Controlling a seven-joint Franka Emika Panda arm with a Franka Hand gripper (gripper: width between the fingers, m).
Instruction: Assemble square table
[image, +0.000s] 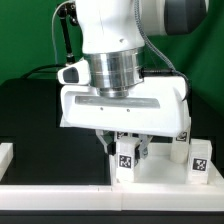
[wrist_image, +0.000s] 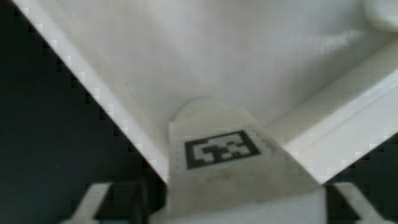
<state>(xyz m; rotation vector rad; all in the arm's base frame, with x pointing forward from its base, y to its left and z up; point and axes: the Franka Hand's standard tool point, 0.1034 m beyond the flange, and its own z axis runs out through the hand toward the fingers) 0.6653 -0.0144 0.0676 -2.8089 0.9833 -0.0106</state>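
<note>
Assembly underway; gripper (image: 127, 150) fingers closing around one tagged leg (wrist_image: 228, 160) over the tabletop (image: 160, 172); two other legs stand unattached.

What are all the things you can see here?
Square table slab: one, white, low at the exterior view's right, under the gripper.
Leg blocks: three seen, white with black tags; one between the fingers, two standing at the slab's right edge.
Border bars: two pieces, white; one along the front, one at the exterior view's left.
Table surface: black.
Cables: black, behind the arm.
Gripper: one, white, closing around the leg block.
</note>
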